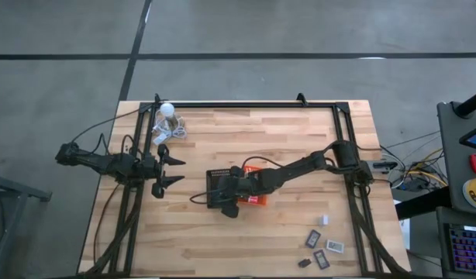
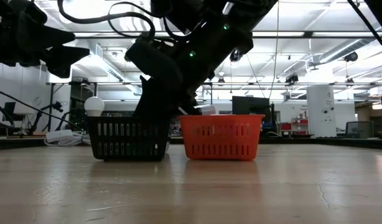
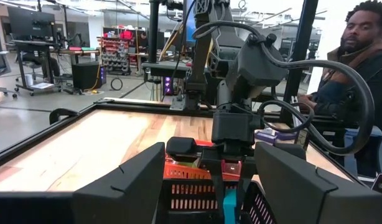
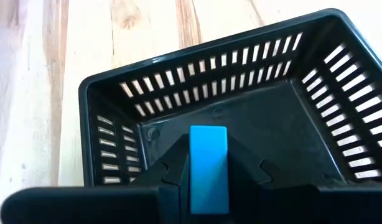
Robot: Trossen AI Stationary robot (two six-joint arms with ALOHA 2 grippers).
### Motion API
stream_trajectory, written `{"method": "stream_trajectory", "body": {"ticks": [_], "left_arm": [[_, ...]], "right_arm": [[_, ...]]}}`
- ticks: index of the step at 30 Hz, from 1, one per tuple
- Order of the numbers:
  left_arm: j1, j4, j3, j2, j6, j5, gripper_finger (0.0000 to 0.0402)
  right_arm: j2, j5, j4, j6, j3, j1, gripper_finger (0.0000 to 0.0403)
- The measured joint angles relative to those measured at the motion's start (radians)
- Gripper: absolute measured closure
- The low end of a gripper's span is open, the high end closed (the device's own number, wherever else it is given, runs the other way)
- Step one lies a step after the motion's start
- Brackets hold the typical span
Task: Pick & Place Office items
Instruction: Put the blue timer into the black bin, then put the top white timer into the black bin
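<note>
Office items lie in three places: a loose cluster of small flat grey-black pieces [image 1: 323,246] near the table's front right corner, some in the orange tray, and one blue block [image 4: 208,168] pinched in the right gripper [image 4: 208,180] directly above the black tray.

Going by size, the wooden table [image 1: 222,232] comes first, ringed by a black frame. The right arm reaches from the table's right edge to its middle. The left arm waits at the left edge, its left gripper [image 1: 174,170] spread wide with nothing between its fingers.

At mid-table the black tray [image 2: 127,138] and the orange tray [image 2: 221,135] stand side by side, just about touching. The black tray's solid floor shows bare under the block.

A white ball [image 1: 167,109] with coiled grey cable sits near the back left corner.
</note>
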Motion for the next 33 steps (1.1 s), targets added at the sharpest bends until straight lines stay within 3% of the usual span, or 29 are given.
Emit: {"method": "stream_trajectory", "body": {"ticks": [5,17,33], "left_arm": [[0.0,0.0,0.0,0.0,0.0,0.0,0.0149],[0.0,0.0,0.0,0.0,0.0,0.0,0.0149],[0.0,0.0,0.0,0.0,0.0,0.0,0.0149]], "right_arm": [[0.001,0.0,-0.005,-0.001,0.007,0.0,0.0329],[0.004,-0.018,-0.006,-0.001,0.009,0.0,0.0254],[-0.002,0.006,-0.011,-0.093,0.071,0.001,0.0255]]}}
